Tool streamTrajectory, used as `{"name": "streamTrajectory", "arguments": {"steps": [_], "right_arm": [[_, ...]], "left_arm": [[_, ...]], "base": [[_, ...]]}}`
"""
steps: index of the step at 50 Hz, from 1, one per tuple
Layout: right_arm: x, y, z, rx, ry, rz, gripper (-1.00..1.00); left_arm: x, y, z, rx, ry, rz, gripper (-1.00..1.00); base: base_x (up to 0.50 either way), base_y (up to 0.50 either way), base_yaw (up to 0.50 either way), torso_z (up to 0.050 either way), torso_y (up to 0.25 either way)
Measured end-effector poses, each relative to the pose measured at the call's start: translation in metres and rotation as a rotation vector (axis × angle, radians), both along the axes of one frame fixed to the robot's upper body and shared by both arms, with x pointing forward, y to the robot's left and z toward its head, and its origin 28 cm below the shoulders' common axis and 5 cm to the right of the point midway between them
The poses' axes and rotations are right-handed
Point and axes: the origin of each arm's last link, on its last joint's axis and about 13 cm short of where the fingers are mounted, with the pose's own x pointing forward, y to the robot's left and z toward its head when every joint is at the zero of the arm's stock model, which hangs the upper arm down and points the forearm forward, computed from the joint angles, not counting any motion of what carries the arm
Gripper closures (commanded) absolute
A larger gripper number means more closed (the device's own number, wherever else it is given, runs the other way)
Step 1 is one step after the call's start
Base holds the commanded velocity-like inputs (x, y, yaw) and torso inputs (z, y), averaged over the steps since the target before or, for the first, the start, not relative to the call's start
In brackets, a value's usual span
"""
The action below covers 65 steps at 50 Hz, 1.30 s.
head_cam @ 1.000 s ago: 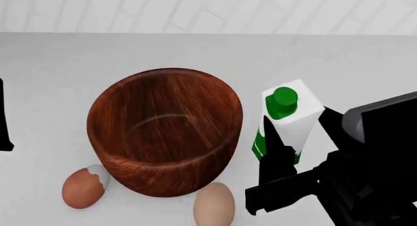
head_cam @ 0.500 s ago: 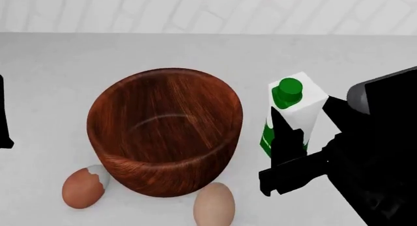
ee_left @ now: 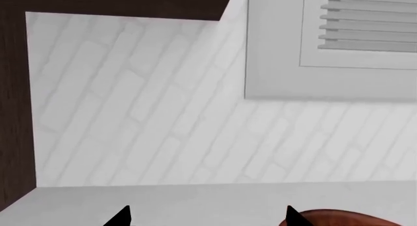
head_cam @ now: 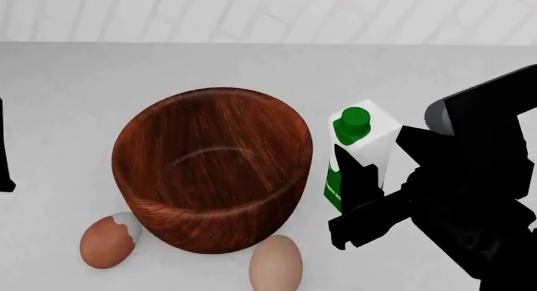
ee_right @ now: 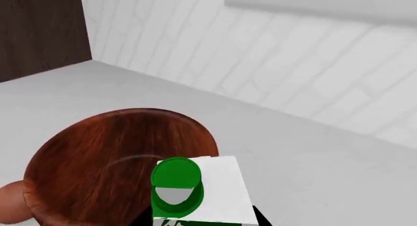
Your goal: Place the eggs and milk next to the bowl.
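The wooden bowl (head_cam: 214, 165) stands mid-table. The milk (head_cam: 373, 140), white with a green cap, is just right of the bowl, with a narrow gap between them. My right gripper (head_cam: 378, 168) is shut on the milk, one finger on each side; the wrist view shows the milk (ee_right: 221, 187) between the jaws of the right gripper (ee_right: 202, 221), beside the bowl (ee_right: 97, 157). The reddish-brown egg (head_cam: 105, 241) lies at the bowl's front left. The tan-pink egg (head_cam: 275, 263) lies at its front right. My left gripper (ee_left: 206, 217) is open and empty well left of the bowl.
A white brick wall (head_cam: 268, 14) closes the table's far edge. A dark wood panel (ee_right: 39, 35) stands at the far left. Part of my left arm (head_cam: 4, 153) shows at the left edge. A window frame with blinds (ee_left: 339, 45) is on the wall.
My right gripper, with the milk in it, first shifted a little right and away, then came back left. The milk is now closer to the bowl. The eggs and bowl have not moved.
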Motion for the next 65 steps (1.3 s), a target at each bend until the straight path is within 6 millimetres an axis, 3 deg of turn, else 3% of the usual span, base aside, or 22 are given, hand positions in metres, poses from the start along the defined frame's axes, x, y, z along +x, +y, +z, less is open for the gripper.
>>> {"name": "streamTrajectory", "arguments": {"steps": [37,65], "right_arm": [[0.02,0.007,-0.02,-0.004,0.058,0.058,1.0],[0.019,0.006,-0.036,0.007,0.091,0.053,1.0]], "left_arm": [[-0.003,0.005,-0.004,0.006,0.004,0.02,-1.0],[-0.001,0.004,-0.008,0.015,0.01,0.015,-1.0]], "base": [[0.0,0.0,0.0,0.0,0.0],[0.0,0.0,0.0,0.0,0.0]]}}
